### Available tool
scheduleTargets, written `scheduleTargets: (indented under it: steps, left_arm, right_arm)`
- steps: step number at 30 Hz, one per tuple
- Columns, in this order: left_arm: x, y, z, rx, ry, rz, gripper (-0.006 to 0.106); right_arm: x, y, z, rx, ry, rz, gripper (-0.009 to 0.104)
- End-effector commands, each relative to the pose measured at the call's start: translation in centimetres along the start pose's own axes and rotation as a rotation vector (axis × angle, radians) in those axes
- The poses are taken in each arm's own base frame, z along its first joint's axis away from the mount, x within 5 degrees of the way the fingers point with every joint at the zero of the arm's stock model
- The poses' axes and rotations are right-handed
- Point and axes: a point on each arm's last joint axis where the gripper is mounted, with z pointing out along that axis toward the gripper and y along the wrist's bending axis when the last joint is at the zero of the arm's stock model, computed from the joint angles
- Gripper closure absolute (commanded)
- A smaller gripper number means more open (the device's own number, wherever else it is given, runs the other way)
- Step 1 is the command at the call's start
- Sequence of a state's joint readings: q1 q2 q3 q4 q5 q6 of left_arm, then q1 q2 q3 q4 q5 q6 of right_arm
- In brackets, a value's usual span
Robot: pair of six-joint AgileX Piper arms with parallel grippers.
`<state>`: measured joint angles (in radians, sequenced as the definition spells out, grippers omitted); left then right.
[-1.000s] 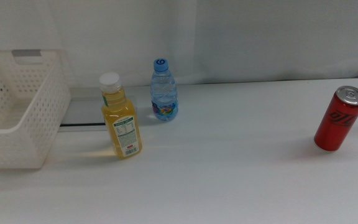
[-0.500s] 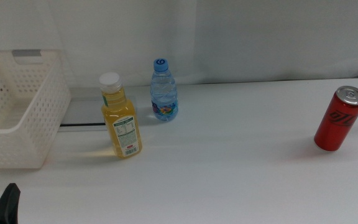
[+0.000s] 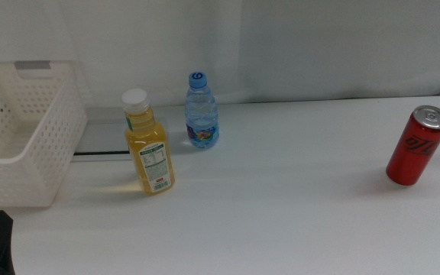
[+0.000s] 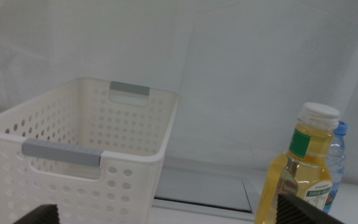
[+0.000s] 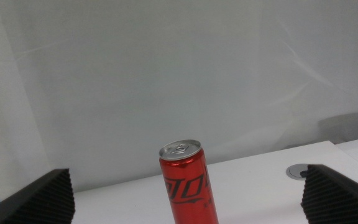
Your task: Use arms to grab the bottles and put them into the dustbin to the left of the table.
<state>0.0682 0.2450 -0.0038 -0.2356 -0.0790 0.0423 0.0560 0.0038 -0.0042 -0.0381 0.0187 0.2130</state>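
On the white counter (image 3: 281, 221) we should bring the left gripper (image 4: 166, 214), fingers wide, around the juice bottle (image 3: 149, 151) below its cap, clear of the water bottle (image 3: 202, 113).

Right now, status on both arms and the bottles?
Left gripper open, low near the dustbin. Right gripper open, facing the red can. Juice bottle and water bottle upright, untouched.

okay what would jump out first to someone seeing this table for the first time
Probably the red soda can, standing alone at the table's right end. Next, the yellow juice bottle upright beside the blue-capped water bottle, right of the white perforated dustbin at the left edge.
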Motion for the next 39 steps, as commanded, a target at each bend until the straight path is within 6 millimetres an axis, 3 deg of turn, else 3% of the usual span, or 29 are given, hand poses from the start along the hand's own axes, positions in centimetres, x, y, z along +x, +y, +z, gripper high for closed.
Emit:
scheduleTargets:
  steps: [1, 5, 12, 17, 27, 34, 39]
  left_arm:
    - [0.2, 0.0, 0.0, 0.009, -0.015, 0.017, 0.009]
    - [-2.0, -0.6, -0.1, 0.027, -0.005, 0.099, 0.009]
    - [-9.1, -2.2, 0.9, 0.042, -0.007, 0.178, 0.009]
    - [-11.3, -3.6, 2.1, 0.131, -0.024, 0.183, 0.009]
    - [-10.2, -7.8, 4.2, 0.419, 0.002, 0.275, 0.009]
    - [-8.0, -8.4, 6.4, 0.410, 0.139, 0.269, 0.009]
    - [-5.1, -8.4, 8.0, 0.391, 0.236, 0.270, 0.009]
  right_arm:
    - [1.1, -0.2, -0.2, 0.005, -0.003, -0.014, -0.008]
    - [1.1, -0.2, -0.2, 0.004, -0.005, -0.014, -0.008]
    - [1.0, -0.2, -0.2, 0.003, -0.011, -0.014, -0.008]
    - [1.0, -0.2, -0.2, 0.003, -0.011, -0.014, -0.008]
    - [1.0, -0.2, -0.2, 0.003, -0.011, -0.010, -0.008]
    - [1.0, -0.2, -0.2, 0.003, -0.011, -0.006, -0.008]
    - [1.0, -0.2, -0.2, 0.003, -0.011, -0.006, -0.008]
